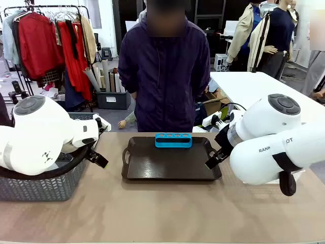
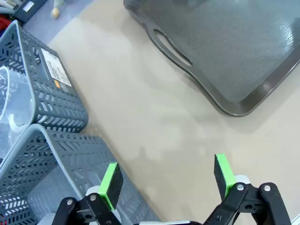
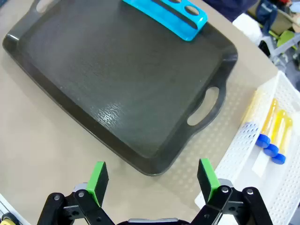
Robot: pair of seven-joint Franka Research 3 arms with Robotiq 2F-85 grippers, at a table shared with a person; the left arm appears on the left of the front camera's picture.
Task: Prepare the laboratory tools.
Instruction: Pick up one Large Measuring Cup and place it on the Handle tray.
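Rack, low, blue plastic, four holes [image 1: 173, 140]: I log it standing on the far edge of a dark rectangular plastic tray with cut-out handles [image 1: 171, 168], its long side toward the person and its holes facing up.

Tubes, small, amber, blue caps [image 3: 271, 129]: I count four, lying side by side in a white mesh basket [image 3: 234, 164]. The basket sits just beside the tray's handle on the right arm's side.

Clear plastic vessel [image 2: 11, 101]: it sits inside the farther of two grey lattice baskets [image 2: 61, 108] on the left arm's side. I cannot tell which vessel it is.

Left gripper [image 2: 167, 174]: jaws wide apart, nothing between the green pads. It hovers over the bare tan table [image 2: 154, 122], between the nearer grey basket and a corner of the tray.

Right gripper [image 3: 152, 178]: jaws wide apart, holding nothing. It hovers over the table just off the tray's near edge, with the white mesh basket beside it.

Person in a dark jacket [image 1: 165, 76]: standing at the far side of the table, behind the rack.
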